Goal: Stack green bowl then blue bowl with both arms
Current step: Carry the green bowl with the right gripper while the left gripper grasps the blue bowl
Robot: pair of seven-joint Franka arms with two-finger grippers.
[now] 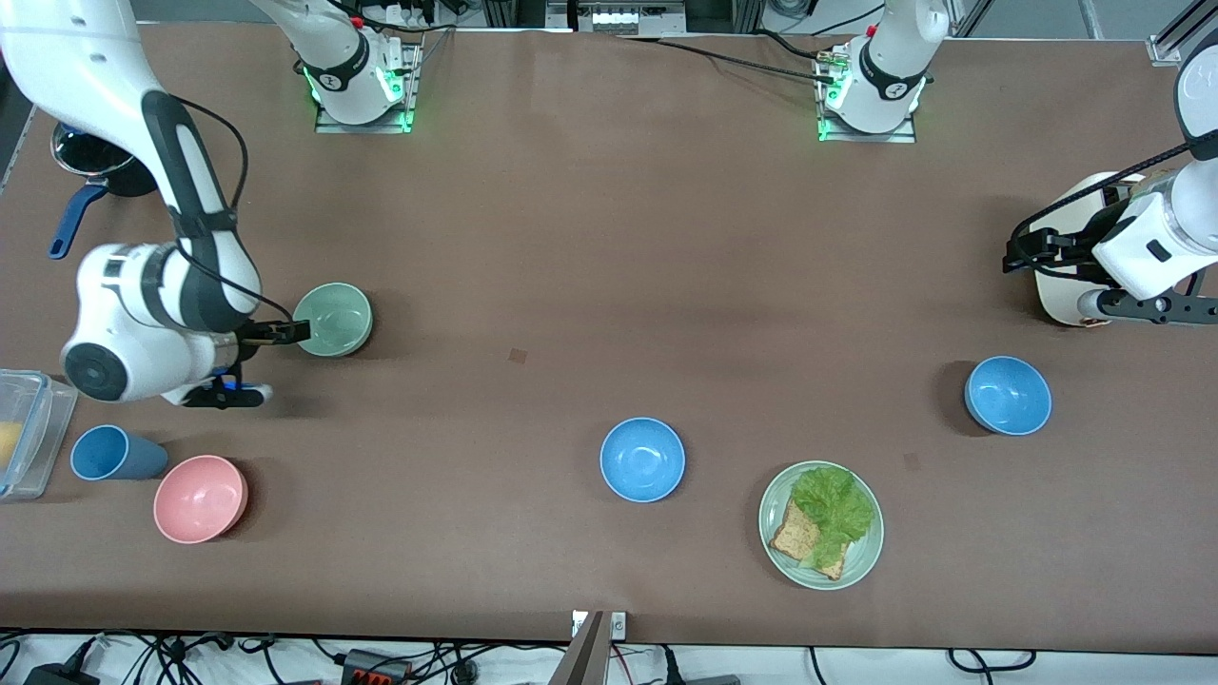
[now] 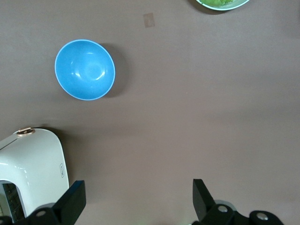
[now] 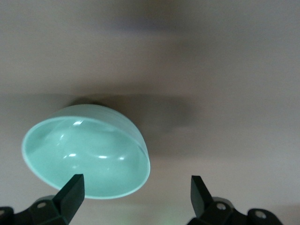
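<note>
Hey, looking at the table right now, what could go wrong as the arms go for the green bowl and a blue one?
1. The open right gripper has one finger at the green bowl rim; a skewed close might tip or push it.
2. Two identical blue bowls invite confusion.
3. The open left gripper hangs beside the toaster; a careless swing may bump it.

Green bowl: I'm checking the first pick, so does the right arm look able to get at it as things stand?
Probably yes. The right tool is open at the green bowl's rim, one finger over the bowl's edge, and nothing stands between them.
</note>
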